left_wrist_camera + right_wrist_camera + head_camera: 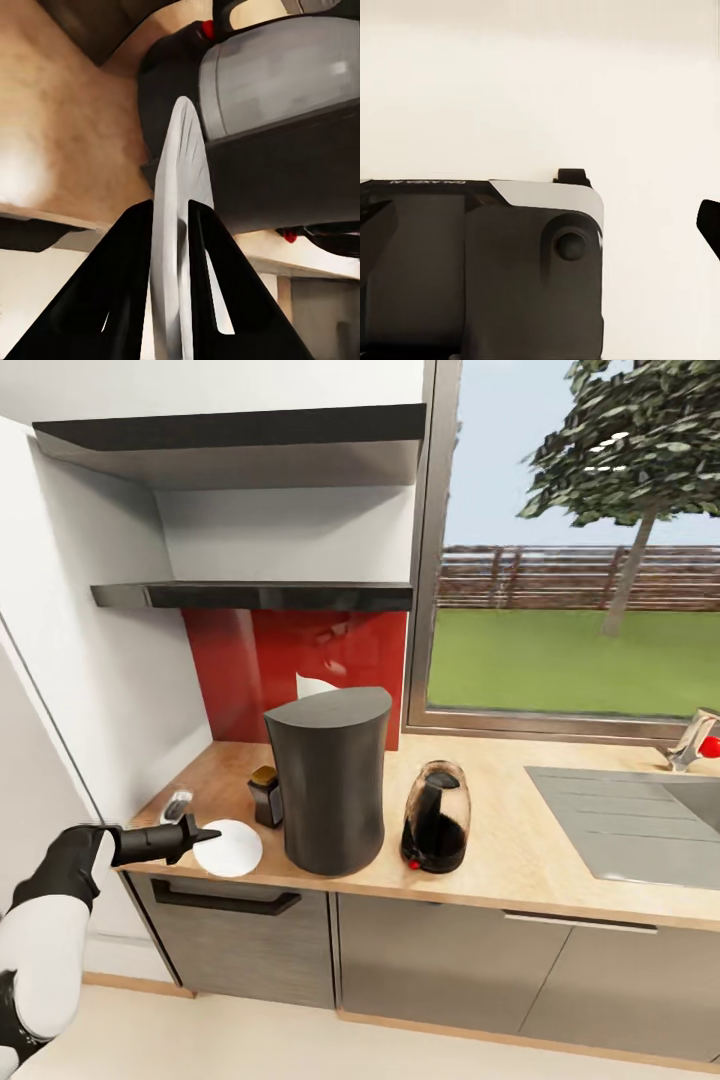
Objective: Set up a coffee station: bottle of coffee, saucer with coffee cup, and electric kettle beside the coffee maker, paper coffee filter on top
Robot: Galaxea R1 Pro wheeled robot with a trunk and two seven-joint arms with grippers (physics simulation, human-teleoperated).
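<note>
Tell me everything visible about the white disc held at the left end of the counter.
The white disc is a thin, round, plain piece, matte and paper-like, probably the coffee filter, possibly the saucer. In the head view it sits low at the countertop's front left edge, just left of the dark coffee maker; whether it touches the wood is unclear. The left gripper grips its near rim. In the left wrist view it shows edge-on between the black jaws, with faint radial lines.
</note>
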